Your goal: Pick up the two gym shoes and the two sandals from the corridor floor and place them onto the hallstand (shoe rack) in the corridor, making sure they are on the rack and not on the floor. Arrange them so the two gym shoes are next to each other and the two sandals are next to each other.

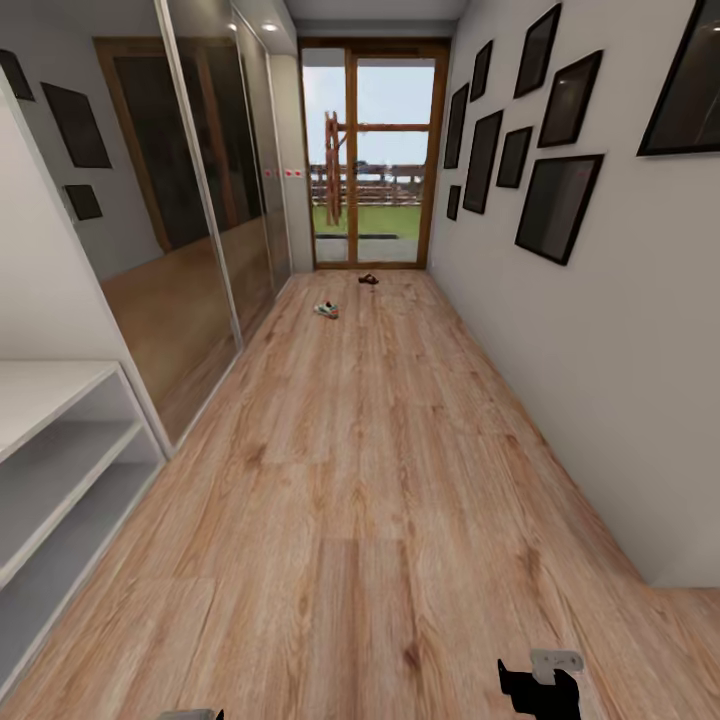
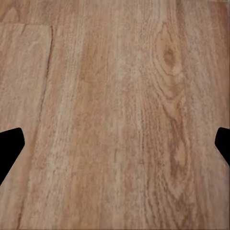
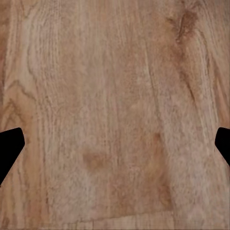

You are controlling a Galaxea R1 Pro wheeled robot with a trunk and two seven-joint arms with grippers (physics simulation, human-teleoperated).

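A: While the robot faces down the corridor, where are the shoes?
B: Far end, about 12 o'clock. One gym shoe (image 1: 327,310) lies on the corridor floor (image 1: 380,480), a sandal (image 1: 369,279) just beyond it nearer the glass door (image 1: 372,150). Too small to tell if the second of each pair is there.
A: Rack?
B: A pale-grey shelf unit at 9 o'clock, probably the hallstand (image 1: 60,440); no lettering in view to confirm it.
A: Grippers?
B: Left gripper (image 2: 115,143) and right gripper (image 3: 115,143) both hang over bare planks, fingers spread wide, nothing between them. The right one also shows at 5 o'clock in the head view.
A: So the step?
B: Drive up. I'd roll straight along the middle, keep off the mirrored doors (image 1: 200,200) at 10 o'clock, stop short of the gym shoe, then lower an arm.
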